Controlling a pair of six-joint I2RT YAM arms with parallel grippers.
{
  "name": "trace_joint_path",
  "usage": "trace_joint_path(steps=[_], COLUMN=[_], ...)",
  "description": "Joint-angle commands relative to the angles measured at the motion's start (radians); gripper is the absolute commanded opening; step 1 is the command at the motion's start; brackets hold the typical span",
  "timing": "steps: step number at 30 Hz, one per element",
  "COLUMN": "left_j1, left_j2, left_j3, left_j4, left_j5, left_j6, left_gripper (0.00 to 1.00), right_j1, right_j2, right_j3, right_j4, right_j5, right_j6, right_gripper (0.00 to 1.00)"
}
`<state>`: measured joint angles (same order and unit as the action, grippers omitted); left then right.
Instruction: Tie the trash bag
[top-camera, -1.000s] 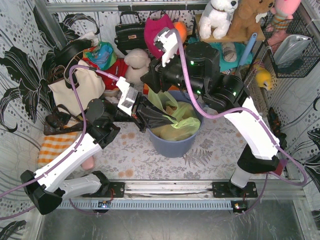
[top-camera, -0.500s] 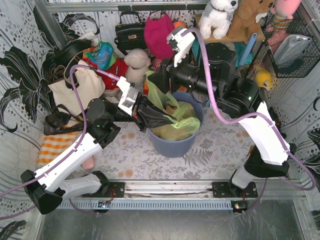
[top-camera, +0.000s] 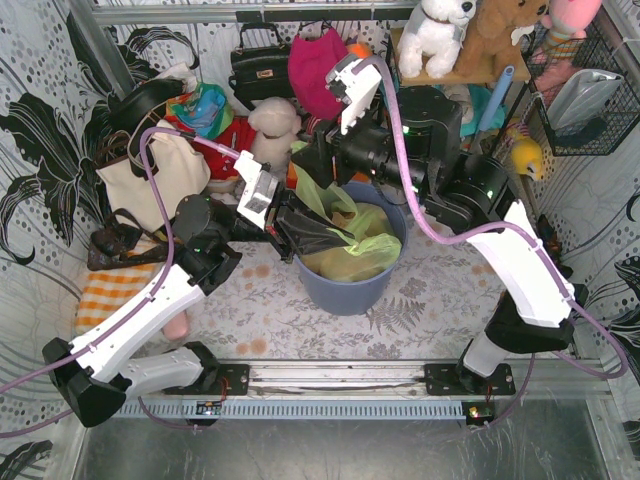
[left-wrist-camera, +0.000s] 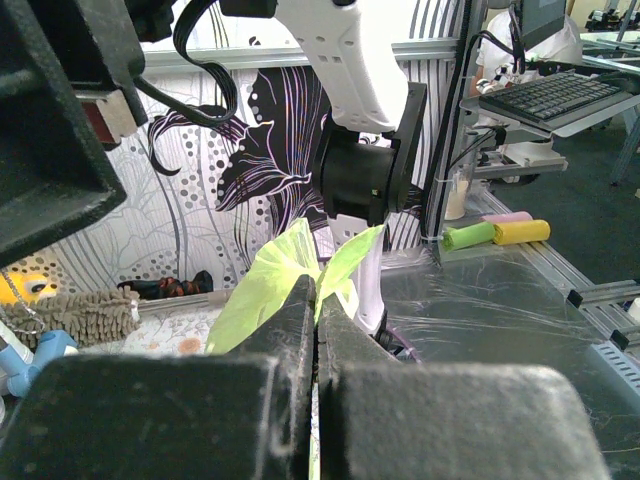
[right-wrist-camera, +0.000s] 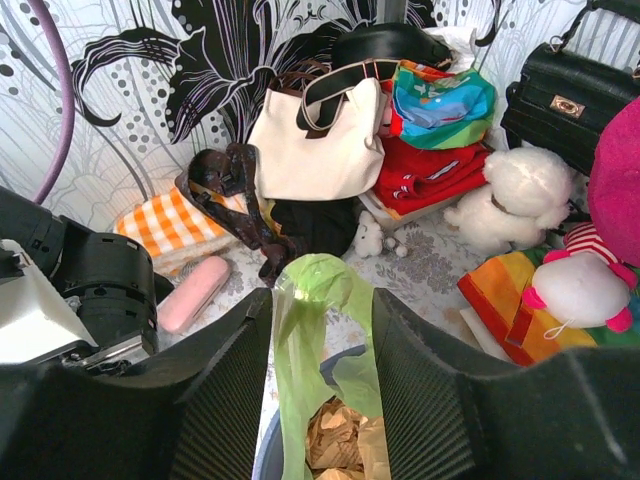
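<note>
The trash bag (top-camera: 365, 250), thin light-green film with crumpled tan paper (right-wrist-camera: 345, 430) inside, sits in a round blue-grey bin (top-camera: 345, 290). My left gripper (top-camera: 290, 228) is over the middle of the bin, shut on the bag's edge. In the left wrist view green film (left-wrist-camera: 265, 290) fans out from the pressed-together fingertips of that gripper (left-wrist-camera: 317, 290). My right gripper (top-camera: 305, 165) hovers over the bin's far-left rim. In the right wrist view its jaws (right-wrist-camera: 322, 295) stand apart, and a raised loop of the bag (right-wrist-camera: 300, 380) stands in the gap between them.
Behind and left of the bin lie a white tote bag (top-camera: 150, 180), a black handbag (top-camera: 258, 65), a white plush toy (top-camera: 272, 125), an orange-checked cloth (top-camera: 110, 290) and a pink case (right-wrist-camera: 190, 305). A shelf of plush toys (top-camera: 440, 30) and a wire basket (top-camera: 585, 100) stand at the back right.
The right arm has barely moved. Its jaws have widened a little. The left gripper has held still.
</note>
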<state>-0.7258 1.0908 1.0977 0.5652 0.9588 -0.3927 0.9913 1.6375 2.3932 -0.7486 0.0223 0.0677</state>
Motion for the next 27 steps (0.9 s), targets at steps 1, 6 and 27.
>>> trace_joint_path(steps=[1, 6, 27], left_j1=[0.002, 0.002, 0.003], left_j2=[-0.002, 0.001, 0.093], left_j3=[0.032, 0.036, 0.204], left_j4=[0.018, 0.020, -0.018], left_j5=[-0.001, -0.005, -0.185], left_j6=[-0.009, -0.008, 0.160], left_gripper=[0.02, 0.02, 0.01], right_j1=[-0.004, -0.005, -0.005], right_j2=[0.007, -0.008, -0.209], right_j3=[0.012, -0.008, -0.304], right_j4=[0.030, 0.070, 0.364], right_j5=[0.021, 0.040, 0.164], right_j6=[0.005, -0.005, -0.049], right_gripper=[0.44, 0.08, 0.00])
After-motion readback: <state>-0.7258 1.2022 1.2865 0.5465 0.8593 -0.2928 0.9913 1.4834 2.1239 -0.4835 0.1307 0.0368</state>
